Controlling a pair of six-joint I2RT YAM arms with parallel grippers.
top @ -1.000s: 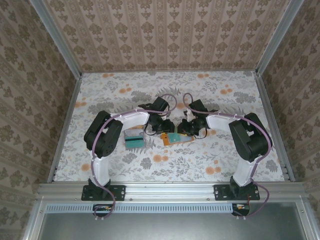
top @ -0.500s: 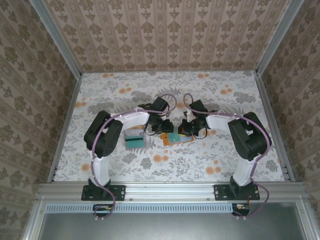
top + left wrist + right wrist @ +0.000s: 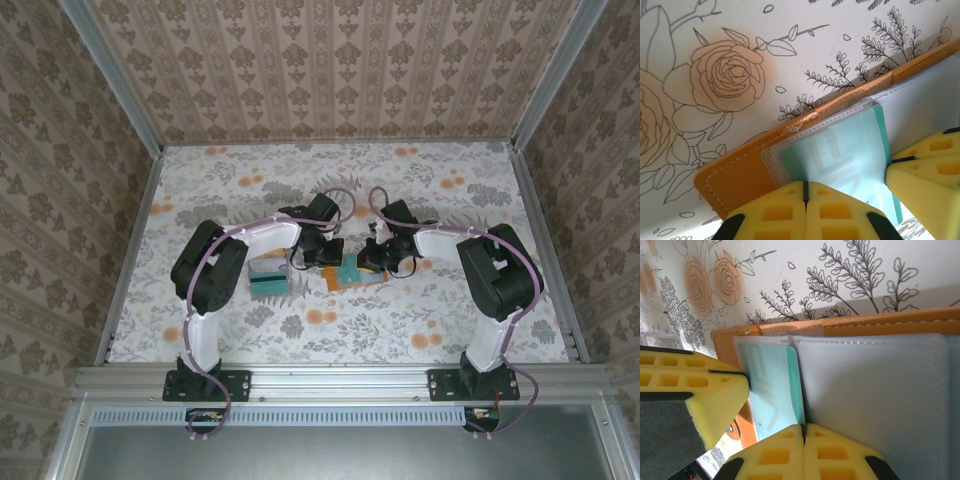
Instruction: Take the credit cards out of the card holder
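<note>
Your left hand (image 3: 805, 197) is fully closed and your right hand (image 3: 804, 436) nearly closed at the open holder (image 3: 740, 175); the left possibly pinches the card (image 3: 840, 155). Floral counter (image 3: 420, 190), patterned walls (image 3: 340, 70).

Over the last second the left gripper (image 3: 805, 195) has drawn its jaws in until the yellow pads meet. Its tips are at the edge of the teal card (image 3: 840, 160) in the card holder (image 3: 740, 175). The right gripper (image 3: 804, 434), nearly closed before, has closed its pads further on the holder's pale grey-blue inside, just beside that card. From above, the left arm (image 3: 212, 268) has shifted its dark elbow slightly to the right, and the wrist of the right arm (image 3: 495, 270) has also edged right.
</note>
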